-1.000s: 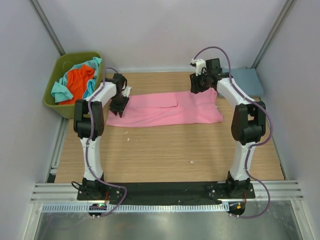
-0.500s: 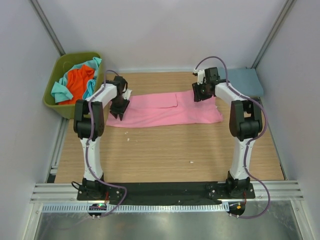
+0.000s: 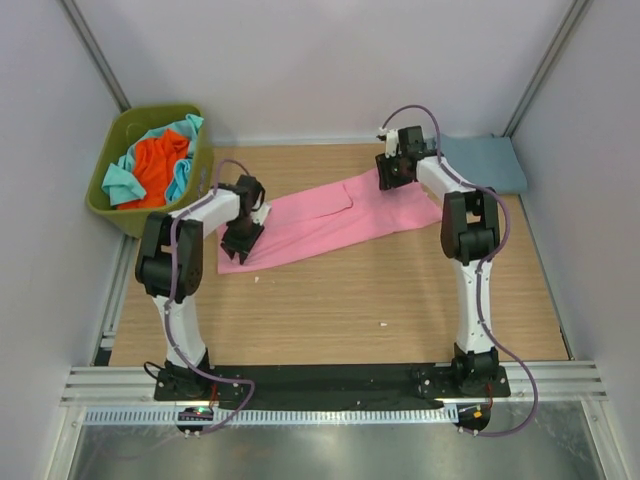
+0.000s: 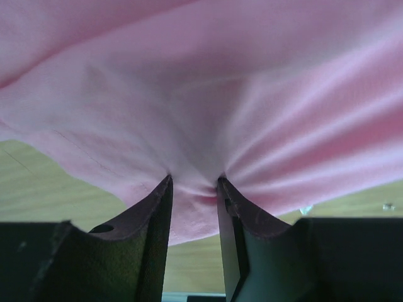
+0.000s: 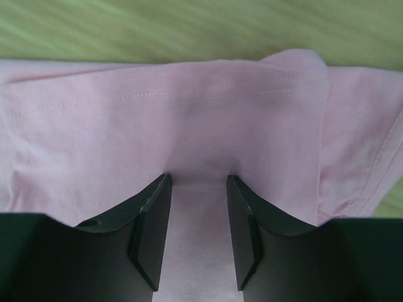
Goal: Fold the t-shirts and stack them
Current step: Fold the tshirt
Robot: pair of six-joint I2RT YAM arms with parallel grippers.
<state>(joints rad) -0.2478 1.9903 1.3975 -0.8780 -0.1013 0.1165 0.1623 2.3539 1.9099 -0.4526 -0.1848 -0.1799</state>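
wrist views: left gripper (image 4: pixel 194 182), right gripper (image 5: pixel 198 179) each rest part open on pink t-shirt (image 3: pixel 320 220); top view alone shows olive bin (image 3: pixel 110 218).

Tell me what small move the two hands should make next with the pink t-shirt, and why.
Probably slide both hands together a little, keeping the cloth taut. The left hand and right hand each rest part open on an end of the pink t-shirt, which lies slanted across the table, so sliding should let it be squared up.
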